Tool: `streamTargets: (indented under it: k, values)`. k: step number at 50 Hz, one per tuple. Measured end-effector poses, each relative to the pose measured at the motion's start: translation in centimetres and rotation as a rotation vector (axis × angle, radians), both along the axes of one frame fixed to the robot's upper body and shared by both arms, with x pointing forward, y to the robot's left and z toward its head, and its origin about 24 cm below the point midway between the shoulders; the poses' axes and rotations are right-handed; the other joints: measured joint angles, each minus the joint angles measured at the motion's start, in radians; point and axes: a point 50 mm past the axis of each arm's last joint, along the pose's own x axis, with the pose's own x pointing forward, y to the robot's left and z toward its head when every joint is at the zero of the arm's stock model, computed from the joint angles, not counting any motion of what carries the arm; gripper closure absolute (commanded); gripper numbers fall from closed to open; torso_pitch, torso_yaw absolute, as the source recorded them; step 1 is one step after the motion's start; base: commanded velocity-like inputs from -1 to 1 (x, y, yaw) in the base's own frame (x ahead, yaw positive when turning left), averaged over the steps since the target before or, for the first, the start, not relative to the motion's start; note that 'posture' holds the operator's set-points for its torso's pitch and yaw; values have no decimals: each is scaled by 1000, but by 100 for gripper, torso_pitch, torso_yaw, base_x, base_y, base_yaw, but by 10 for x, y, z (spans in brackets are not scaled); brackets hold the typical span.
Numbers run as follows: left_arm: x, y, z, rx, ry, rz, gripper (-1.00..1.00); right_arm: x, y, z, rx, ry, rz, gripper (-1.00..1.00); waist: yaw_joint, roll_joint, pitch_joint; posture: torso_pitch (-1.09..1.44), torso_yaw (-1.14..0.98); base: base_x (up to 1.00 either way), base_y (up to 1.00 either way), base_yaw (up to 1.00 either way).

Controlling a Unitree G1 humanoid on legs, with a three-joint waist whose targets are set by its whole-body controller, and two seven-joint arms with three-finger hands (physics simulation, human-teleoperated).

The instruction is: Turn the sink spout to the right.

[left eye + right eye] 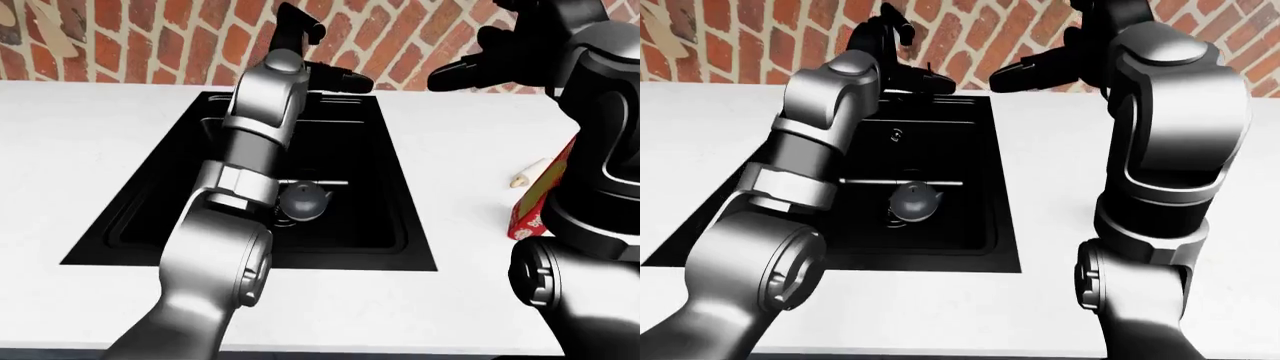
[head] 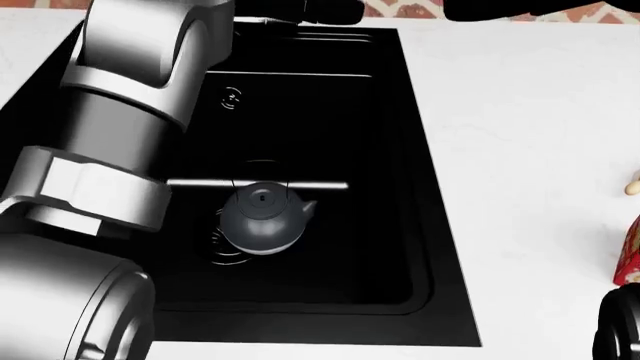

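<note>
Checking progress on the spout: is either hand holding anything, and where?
Left hand is at the spout near its base, but a closed grip cannot be told. Right hand holds nothing.

Black sink (image 2: 440,247) — grey kettle (image 2: 262,221) — red-brick wall (image 1: 120,37), white counter (image 1: 80,135).

- My silver-grey left arm (image 1: 255,142) covers the base of the black sink spout (image 1: 298,26), so I cannot see where it mounts.
- The black three-finger left hand (image 1: 335,77) merges with the dark basin; its finger positions are unreadable.
- The black right hand (image 1: 1035,71) is cut off in the head view.
- The red box (image 1: 540,199) sits half behind my right arm.
- The small beige object (image 1: 527,174) is too small to identify.
</note>
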Motion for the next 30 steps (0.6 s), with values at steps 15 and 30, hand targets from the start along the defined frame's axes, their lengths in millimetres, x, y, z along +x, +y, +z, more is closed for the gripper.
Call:
streamTargets:
  k: [15,30]
  values:
    - [-1,-10,2,2,-1,-19,-100,-1,0,0,-1,3,1,-100,2,-2,0,-7,0,0,0,0]
    - [-8,-29,-1,22,-4,-53,-100,-5,-4,-1,2,-1,-5,-100,3,-5,1,-7,0,0,0,0]
